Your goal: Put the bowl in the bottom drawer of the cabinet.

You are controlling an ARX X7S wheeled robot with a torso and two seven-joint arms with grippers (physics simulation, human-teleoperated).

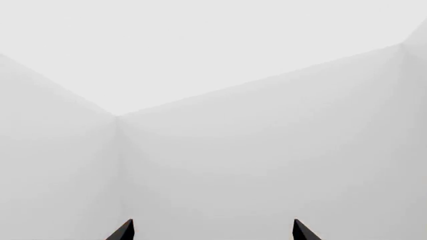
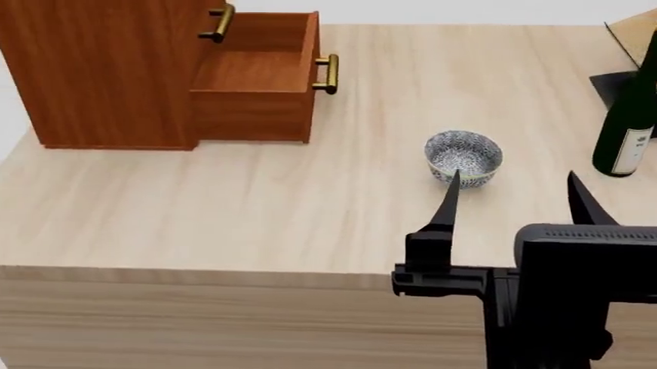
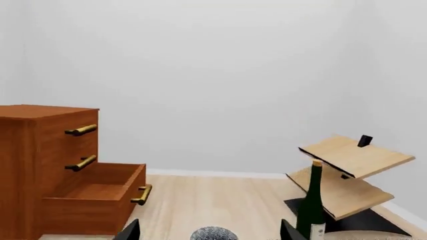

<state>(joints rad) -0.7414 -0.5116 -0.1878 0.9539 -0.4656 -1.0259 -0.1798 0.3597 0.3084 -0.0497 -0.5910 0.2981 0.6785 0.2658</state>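
The small round ceramic bowl (image 2: 464,156) with the blue-grey and white speckle sits upright on the pale wood-grain worktop (image 2: 257,207), right of centre and well apart from the boxy reddish-brown wooden cabinet (image 2: 103,69) at the far left. The cabinet's bottom drawer (image 2: 257,81), a reddish-brown box with a brass bar handle (image 2: 326,74), is already pulled out and looks empty, so the opening step appears done. What remains is the whole transfer: grasping the bowl, carrying it left and setting it inside.

The right end effector (image 2: 510,200) hangs just near of the bowl with its dark fingers spread wide and nothing between them; it is released, and judging by its line it is not yet set to close on the bowl. The left end effector (image 1: 212,231) shows only two parted fingertips against blank white walls, also released and holding nothing.

A dark green glass bottle (image 2: 626,123) stands right of the bowl, near a pale wood rack (image 3: 350,165).
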